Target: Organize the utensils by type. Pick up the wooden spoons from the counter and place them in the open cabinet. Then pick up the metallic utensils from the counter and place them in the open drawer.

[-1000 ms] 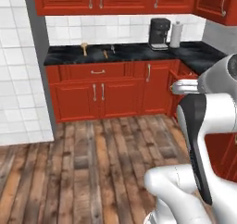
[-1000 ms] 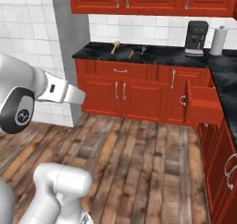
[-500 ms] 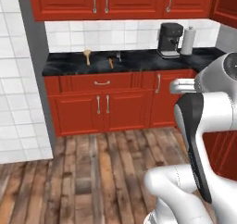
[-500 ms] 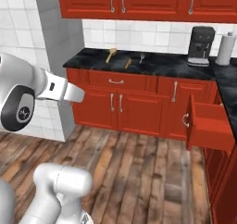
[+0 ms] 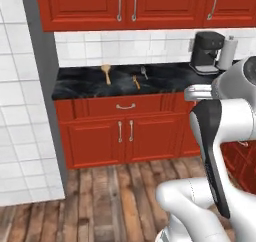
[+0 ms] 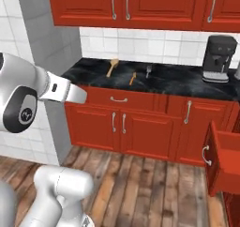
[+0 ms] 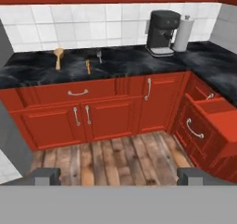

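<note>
The counter (image 7: 139, 61) is running across the upper half of the hand view, black and glossy, with red cabinets above and below. The drawer (image 7: 217, 114) is standing pulled out at the right edge of that view and at the lower right of the right base view; which cabinet is the open one I cannot tell from these frames. A coffee machine (image 7: 162, 26) and a paper roll (image 7: 184, 32) are sitting at upper right, well apart from the utensils.

The gripper (image 7: 118, 177) is hanging well short of the counter, its jaws spread wide and holding nothing.

Three utensils are lying at upper left of the hand view. The large spoon (image 7: 58, 57) is resting farthest left, bowl toward the wall. The small spoon (image 7: 88, 66) is lying just right of it, nearer the counter edge. The fork (image 7: 99, 56) is sitting beside that, probably metal, though it is too small to be sure.

All three are looking light and stiff. The wooden ones should be grippy enough; taking each across the middle of its handle is looking best, since the bowl is wide and curved. The fork is likely slicker and thin, lying flat, so the jaws will be needing to close low across its handle.
</note>
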